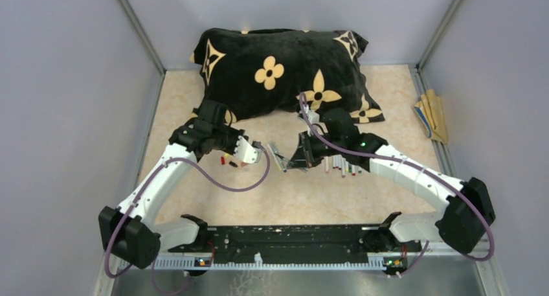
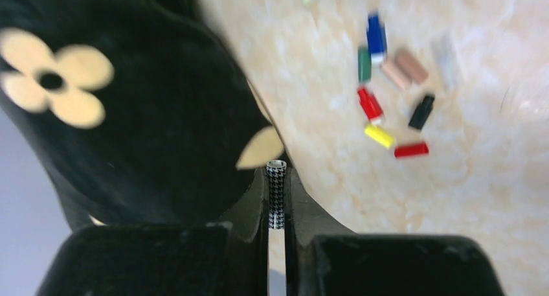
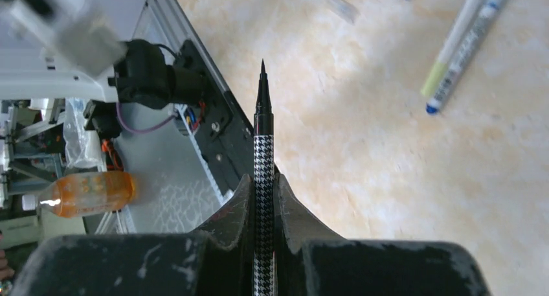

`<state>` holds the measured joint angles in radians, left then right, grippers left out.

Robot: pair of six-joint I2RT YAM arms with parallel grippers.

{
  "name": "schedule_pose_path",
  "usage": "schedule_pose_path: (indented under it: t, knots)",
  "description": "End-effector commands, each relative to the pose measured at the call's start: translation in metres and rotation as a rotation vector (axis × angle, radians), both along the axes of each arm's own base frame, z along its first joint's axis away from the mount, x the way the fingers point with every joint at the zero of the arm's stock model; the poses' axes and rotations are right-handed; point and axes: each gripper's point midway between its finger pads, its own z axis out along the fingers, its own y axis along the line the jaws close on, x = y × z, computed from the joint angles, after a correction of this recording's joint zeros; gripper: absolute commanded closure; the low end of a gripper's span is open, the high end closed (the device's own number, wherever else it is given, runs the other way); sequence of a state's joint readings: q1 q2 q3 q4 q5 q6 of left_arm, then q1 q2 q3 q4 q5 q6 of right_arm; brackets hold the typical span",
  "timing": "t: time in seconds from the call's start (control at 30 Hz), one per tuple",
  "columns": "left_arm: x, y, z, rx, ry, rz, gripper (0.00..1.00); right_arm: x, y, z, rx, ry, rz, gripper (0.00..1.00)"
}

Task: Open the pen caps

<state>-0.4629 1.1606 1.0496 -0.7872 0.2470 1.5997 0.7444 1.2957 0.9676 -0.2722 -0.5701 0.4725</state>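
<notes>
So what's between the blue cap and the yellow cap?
A green cap, then a red cap, lie between the blue cap and yellow cap. The left wrist view shows it.

A beige marbled table [image 1: 213, 199] carries a black pillow [image 1: 285, 63] with cream flowers at upper centre. Loose pen caps [image 2: 379, 136] cluster left of centre, pens [image 1: 338, 164] lie in a row right of centre, and a folded tan cloth sits at the right edge.
</notes>
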Motion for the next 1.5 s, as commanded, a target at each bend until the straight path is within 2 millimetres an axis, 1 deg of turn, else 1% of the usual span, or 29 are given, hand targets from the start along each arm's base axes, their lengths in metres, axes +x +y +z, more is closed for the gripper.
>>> schedule_pose_path:
  t: [0.0, 0.1, 0.2, 0.23, 0.33, 0.4, 0.47, 0.57, 0.6, 0.67, 0.8, 0.83, 0.97, 1.0, 1.03, 1.1, 1.27, 1.4, 1.43, 1.47]
  knots:
    - [0.021, 0.039, -0.018, 0.124, -0.005, 0.073, 1.0, -0.006, -0.028, 0.005, -0.039, -0.021, -0.023, 1.0]
    - [0.026, 0.041, -0.026, 0.093, 0.031, 0.121, 1.0, 0.007, -0.04, -0.002, -0.104, -0.065, -0.097, 1.0]
    - [0.027, 0.031, -0.04, 0.005, 0.128, 0.198, 1.0, 0.035, -0.054, -0.012, -0.165, -0.13, -0.264, 1.0]
    - [0.026, 0.028, -0.046, -0.025, 0.176, 0.23, 1.0, 0.048, -0.063, -0.017, -0.194, -0.161, -0.351, 1.0]
    - [0.024, 0.018, -0.069, -0.125, 0.331, 0.343, 1.0, 0.079, -0.088, -0.034, -0.254, -0.249, -0.561, 1.0]
    - [0.023, 0.018, -0.088, -0.164, 0.411, 0.406, 1.0, 0.092, -0.102, -0.047, -0.286, -0.28, -0.666, 1.0]
    - [0.021, 0.02, -0.108, -0.167, 0.479, 0.451, 1.0, 0.101, -0.11, -0.057, -0.299, -0.303, -0.734, 1.0]
    - [0.02, 0.027, -0.132, -0.157, 0.524, 0.505, 1.0, 0.111, -0.119, -0.073, -0.323, -0.326, -0.796, 1.0]
    - [0.02, 0.028, -0.137, -0.156, 0.531, 0.515, 1.0, 0.112, -0.121, -0.078, -0.339, -0.328, -0.805, 1.0]
    - [0.018, 0.03, -0.144, -0.157, 0.541, 0.523, 1.0, 0.119, -0.121, -0.083, -0.339, -0.341, -0.83, 1.0]
    - [0.008, 0.029, -0.156, -0.163, 0.581, 0.536, 1.0, 0.126, -0.124, -0.098, -0.366, -0.339, -0.862, 1.0]
    - [0.007, 0.029, -0.159, -0.162, 0.584, 0.542, 0.98, 0.127, -0.125, -0.102, -0.373, -0.339, -0.87, 1.0]
    - [0.005, 0.029, -0.163, -0.171, 0.593, 0.552, 0.83, 0.131, -0.128, -0.11, -0.383, -0.342, -0.901, 1.0]
    - [0.004, 0.029, -0.162, -0.175, 0.594, 0.554, 0.77, 0.131, -0.128, -0.112, -0.387, -0.343, -0.9, 1.0]
    - [0.005, 0.028, -0.161, -0.181, 0.591, 0.554, 0.7, 0.132, -0.128, -0.114, -0.389, -0.343, -0.899, 1.0]
    - [0.005, 0.027, -0.159, -0.187, 0.59, 0.553, 0.63, 0.131, -0.128, -0.119, -0.399, -0.339, -0.89, 1.0]
    - [0.008, 0.023, -0.145, -0.208, 0.589, 0.548, 0.48, 0.13, -0.126, -0.132, -0.416, -0.323, -0.87, 1.0]
    - [0.011, 0.02, -0.129, -0.223, 0.608, 0.568, 0.39, 0.131, -0.12, -0.143, -0.418, -0.295, -0.852, 1.0]
    - [0.012, 0.019, -0.124, -0.227, 0.62, 0.573, 0.35, 0.13, -0.119, -0.146, -0.418, -0.287, -0.849, 1.0]
    - [0.012, 0.018, -0.119, -0.232, 0.63, 0.579, 0.32, 0.13, -0.118, -0.148, -0.419, -0.281, -0.845, 1.0]
